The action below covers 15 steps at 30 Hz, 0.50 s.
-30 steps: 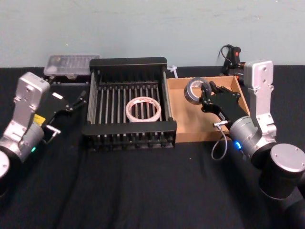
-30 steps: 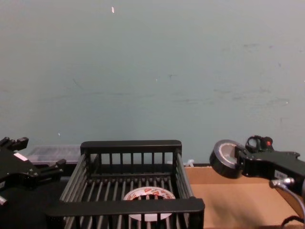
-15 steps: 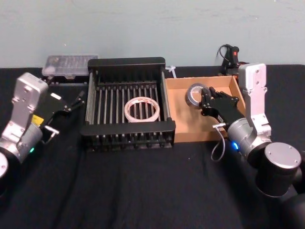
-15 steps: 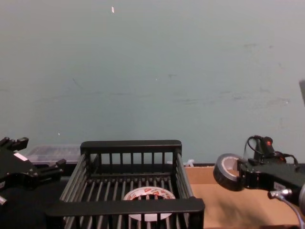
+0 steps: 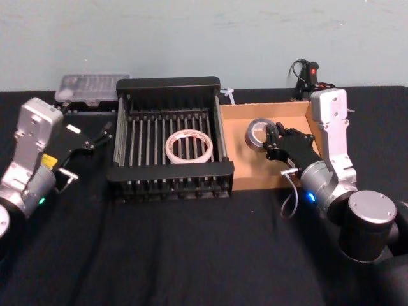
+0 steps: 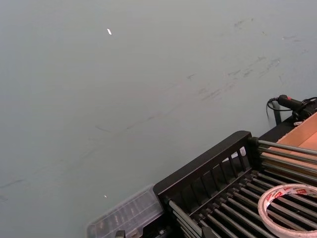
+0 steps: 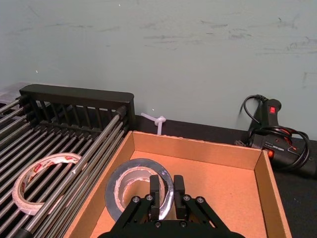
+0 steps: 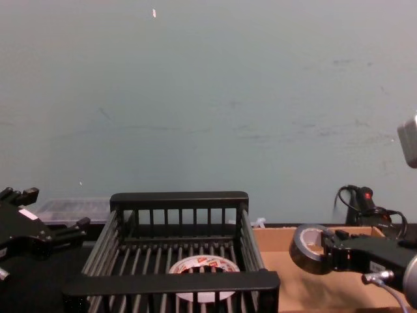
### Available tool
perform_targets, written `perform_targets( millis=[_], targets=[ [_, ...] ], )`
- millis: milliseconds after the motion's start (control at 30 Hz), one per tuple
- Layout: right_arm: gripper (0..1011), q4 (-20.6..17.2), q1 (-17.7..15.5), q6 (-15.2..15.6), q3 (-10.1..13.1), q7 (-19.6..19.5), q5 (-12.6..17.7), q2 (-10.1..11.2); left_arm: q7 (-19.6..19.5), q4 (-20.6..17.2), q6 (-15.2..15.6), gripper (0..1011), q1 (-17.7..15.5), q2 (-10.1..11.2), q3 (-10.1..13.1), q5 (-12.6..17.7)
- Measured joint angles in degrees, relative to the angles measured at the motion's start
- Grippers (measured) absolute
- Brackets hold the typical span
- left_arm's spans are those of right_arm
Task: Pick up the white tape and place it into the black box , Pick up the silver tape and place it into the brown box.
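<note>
The silver tape [image 5: 257, 132] hangs tilted just above the floor of the brown box [image 5: 239, 162], with my right gripper [image 5: 270, 141] shut on its rim. In the right wrist view the fingers [image 7: 155, 191] pinch the near wall of the silver tape [image 7: 130, 187] over the brown box [image 7: 198, 149]. From the chest view the silver tape [image 8: 305, 247] sits at the level of the cardboard walls, held by the right gripper [image 8: 328, 252]. The white tape [image 5: 188, 146] lies flat inside the black box [image 5: 169, 83]. My left gripper [image 5: 97, 136] rests open to the left of the black box.
A clear plastic case [image 5: 94, 85] sits behind the black box at the back left. A black cabled tool with a red button [image 5: 310, 74] lies behind the brown box. A small white piece [image 5: 229, 95] lies between the two boxes at the back. Black cloth covers the table.
My right gripper has come down and slightly back with the silver tape, lowering it into the brown box. The left arm and the white tape have not moved.
</note>
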Motion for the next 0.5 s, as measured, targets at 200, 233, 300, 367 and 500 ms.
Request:
perform_targets(
  millis=[200, 233, 300, 367, 500],
  targets=[
    [171, -0.01, -0.03, -0.01, 0.0, -0.03, 0.01, 0.01, 0.0, 0.0, 0.0, 1001, 0.0, 0.0, 0.0, 0.0],
    [172, -0.03, -0.03, -0.01, -0.01, -0.05, 0.01, 0.02, 0.0, 0.0, 0.0, 1001, 0.0, 0.0, 0.0, 0.0],
    [172, -0.05, -0.04, -0.01, -0.01, -0.06, 0.03, 0.02, 0.0, 0.0, 0.0, 1001, 0.0, 0.0, 0.0, 0.0],
    [172, -0.09, -0.05, -0.01, -0.02, -0.08, 0.05, 0.03, 0.0, 0.0, 0.0, 1001, 0.0, 0.0, 0.0, 0.0],
    [235, -0.16, -0.07, -0.01, -0.05, -0.12, 0.09, 0.03, 0.0, 0.01, 0.0, 1001, 0.0, 0.0, 0.0, 0.0]
  ],
)
